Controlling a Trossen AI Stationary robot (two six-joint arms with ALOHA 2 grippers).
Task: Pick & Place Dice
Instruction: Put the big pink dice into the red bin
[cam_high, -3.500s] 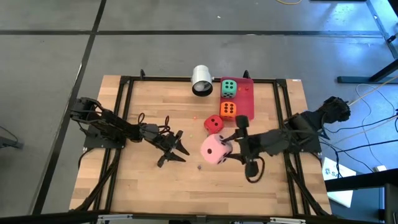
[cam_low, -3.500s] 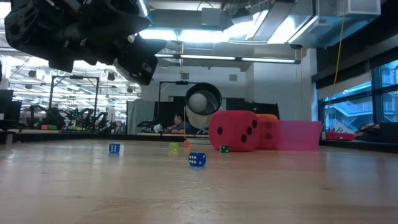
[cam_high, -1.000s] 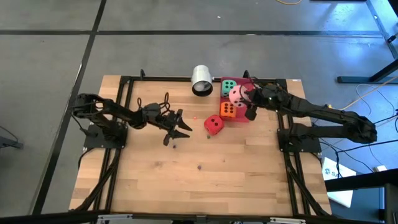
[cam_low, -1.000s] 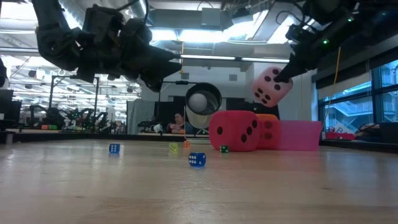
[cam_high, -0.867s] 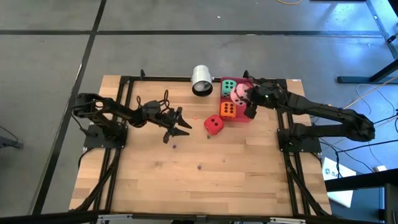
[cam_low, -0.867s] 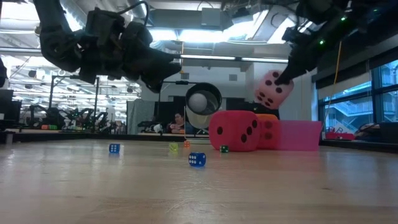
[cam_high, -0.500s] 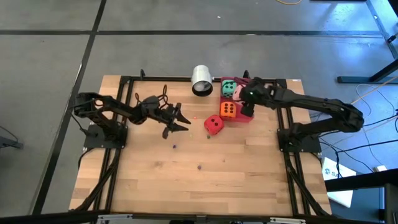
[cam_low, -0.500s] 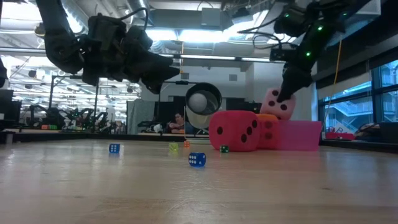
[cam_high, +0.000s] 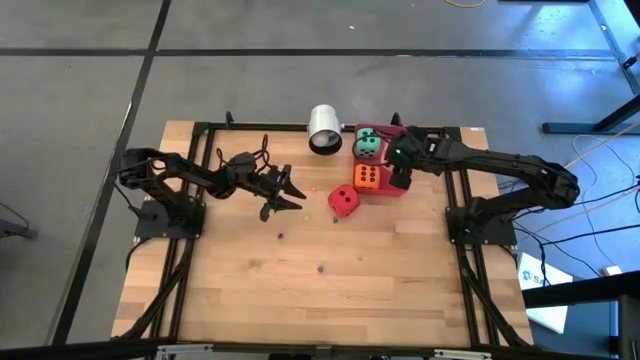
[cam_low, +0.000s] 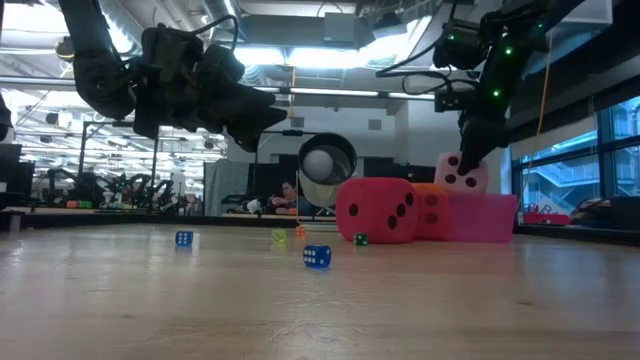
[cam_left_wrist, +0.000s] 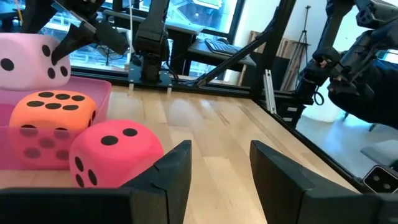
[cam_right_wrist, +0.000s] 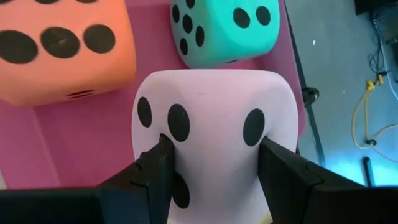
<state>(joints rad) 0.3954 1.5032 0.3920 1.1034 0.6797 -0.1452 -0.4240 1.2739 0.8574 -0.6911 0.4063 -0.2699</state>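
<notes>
our right gripper (cam_right_wrist: 211, 162) squeezes the pink die (cam_right_wrist: 214, 121) above the tray (cam_right_wrist: 81, 140); releasing off-centre, it may roll out.

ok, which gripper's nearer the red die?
Left. The left gripper hovers open just beside the red die; the right gripper is farther, over the tray, gripping the pink die.

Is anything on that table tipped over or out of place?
Yes. The white lamp is mounted by the red tray, its mouth facing the table. Several tiny dice lie scattered over the wood. The red die sits outside the tray, while the pink die is squeezed between the right gripper's fingers.
</notes>
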